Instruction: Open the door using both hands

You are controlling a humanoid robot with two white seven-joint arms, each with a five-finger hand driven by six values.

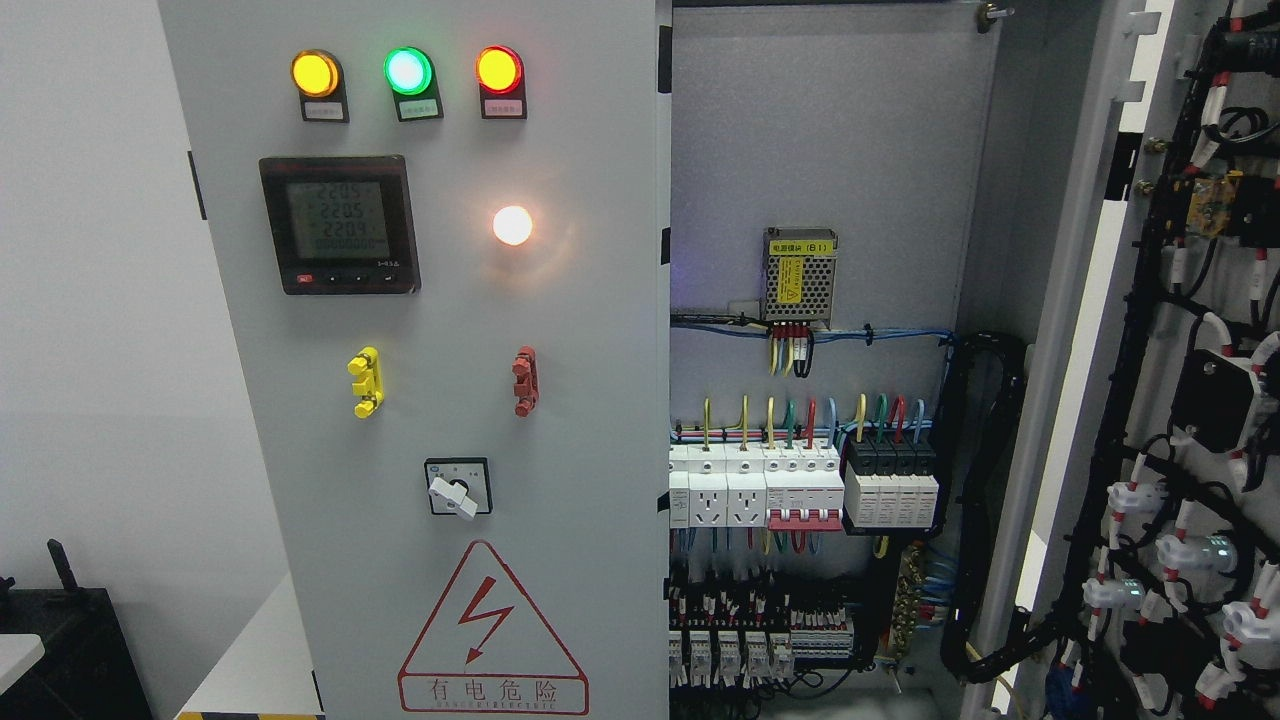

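A grey electrical cabinet fills the head view. Its left door [560, 420] stands shut and carries three indicator lamps [408, 70], a digital meter [338, 224], a lit white lamp [512, 225], a yellow latch handle [365, 382], a red latch handle [525, 380], a rotary switch [457, 487] and a red warning triangle [490, 630]. The right door [1100, 330] is swung wide open, its inner side covered in black wiring [1190, 480]. The open bay shows a small power supply [799, 276], breakers [800, 485] and coloured wires. Neither of my hands is in view.
A white wall [90, 300] lies left of the cabinet. A dark object [60, 640] sits at the lower left beside a pale surface [250, 660]. The open door's edge juts toward me at the right.
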